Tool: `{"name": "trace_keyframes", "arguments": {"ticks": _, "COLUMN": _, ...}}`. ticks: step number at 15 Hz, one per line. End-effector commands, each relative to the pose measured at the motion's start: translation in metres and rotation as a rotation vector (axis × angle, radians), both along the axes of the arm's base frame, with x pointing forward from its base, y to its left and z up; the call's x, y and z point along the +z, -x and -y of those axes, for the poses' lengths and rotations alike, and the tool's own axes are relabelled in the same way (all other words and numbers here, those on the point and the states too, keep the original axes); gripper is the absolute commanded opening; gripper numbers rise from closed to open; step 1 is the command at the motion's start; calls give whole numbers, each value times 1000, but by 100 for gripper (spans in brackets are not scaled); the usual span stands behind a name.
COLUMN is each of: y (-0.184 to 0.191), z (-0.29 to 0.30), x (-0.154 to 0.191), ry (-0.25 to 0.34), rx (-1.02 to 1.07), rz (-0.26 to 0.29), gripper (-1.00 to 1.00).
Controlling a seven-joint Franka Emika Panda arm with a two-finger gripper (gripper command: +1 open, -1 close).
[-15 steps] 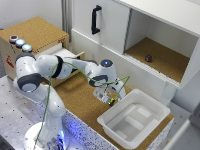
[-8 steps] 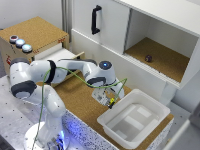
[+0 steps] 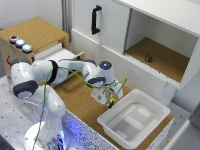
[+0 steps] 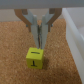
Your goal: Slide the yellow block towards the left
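The yellow block (image 4: pixel 35 56) is a small yellow-green cube with a dark mark on its top, lying on the cork surface. My gripper (image 4: pixel 39 42) is shut, with nothing held. Its fingertips are pressed together right behind the block's far edge, and I cannot tell whether they touch it. In the exterior view the gripper (image 3: pixel 108 98) hangs low over the cork board beside the white bin. There the block (image 3: pixel 111 104) is only a small yellowish speck under the fingers.
A white plastic bin (image 3: pixel 150 107) stands just to the exterior view's right of the gripper; its wall (image 4: pixel 75 45) shows in the wrist view. A small dark ball (image 3: pixel 148 58) lies in the open cabinet. A cork-topped box with buttons (image 3: pixel 20 42) stands at the far left.
The gripper has closed most of the way above the cork surface next to the bin, and the arm's elbow has shifted slightly.
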State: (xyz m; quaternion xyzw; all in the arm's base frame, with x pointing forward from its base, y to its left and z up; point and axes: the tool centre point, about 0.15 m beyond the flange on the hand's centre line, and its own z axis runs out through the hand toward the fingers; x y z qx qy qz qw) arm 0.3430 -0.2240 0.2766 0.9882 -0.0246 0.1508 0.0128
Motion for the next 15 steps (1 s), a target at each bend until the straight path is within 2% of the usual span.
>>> {"name": "trace_keyframes", "arguments": {"ticks": 1, "y": -42, "z": 30, "x": -65, "ry": 22, "rx": -19, "rz": -75, "gripper": -100}}
{"name": "trace_keyframes", "arguments": {"ticks": 6, "y": -55, "z": 24, "x": -88, "ry": 19, "rx": 7, "rz": -103, "gripper": -100}}
{"name": "trace_keyframes", "arguments": {"ticks": 11, "y": -56, "z": 6, "x": -87, "ry": 4, "rx": 39, "rz": -113, "gripper": -100}}
{"name": "trace_keyframes", "arguments": {"ticks": 15, "y": -41, "z": -10, "x": -80, "ry": -23, "rx": 39, "rz": -124, "gripper": -100}}
